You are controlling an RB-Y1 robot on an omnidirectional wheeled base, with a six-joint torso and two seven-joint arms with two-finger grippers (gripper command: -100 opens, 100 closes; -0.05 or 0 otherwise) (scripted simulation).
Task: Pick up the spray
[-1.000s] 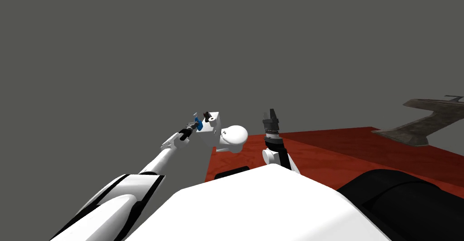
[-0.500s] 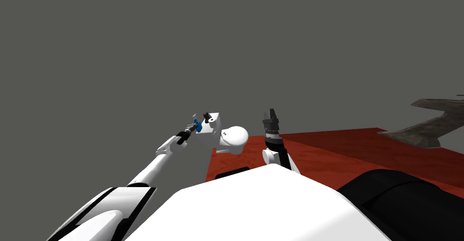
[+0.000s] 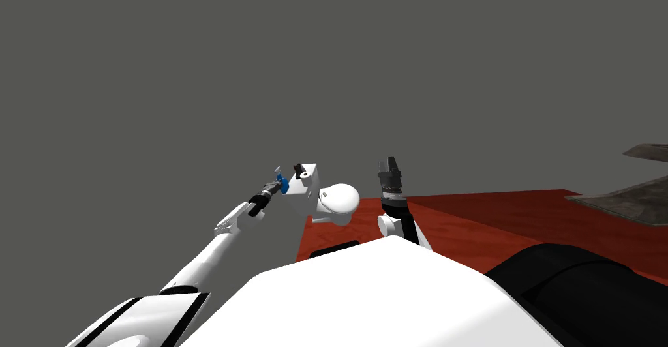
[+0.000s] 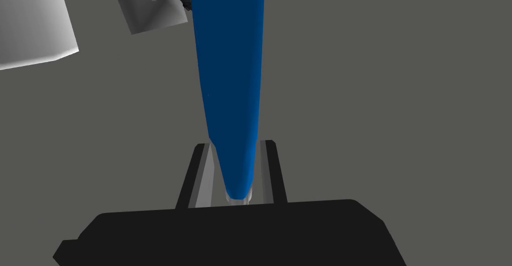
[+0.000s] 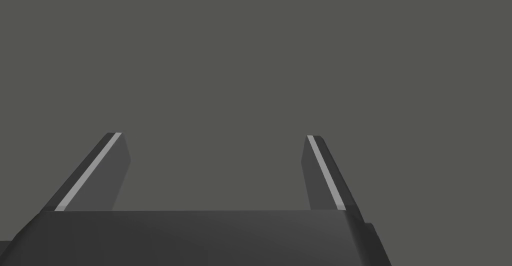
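Spray bottle (image 4: 227, 78), blue, clamped by left gripper (image 4: 235, 145), head view: beside toilet tank (image 3: 304, 185), right gripper (image 5: 214, 136) splayed.

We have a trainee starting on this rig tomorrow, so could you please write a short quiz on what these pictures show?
1. True or false: the right gripper is shut.
2. What does the left gripper hold between its fingers? A) a blue spray bottle B) a white cup C) nothing
3. Fill the gap: the floor beside the white toilet is coloured ___.

Key:
1. False; its fingers stand wide apart.
2. A.
3. Red.
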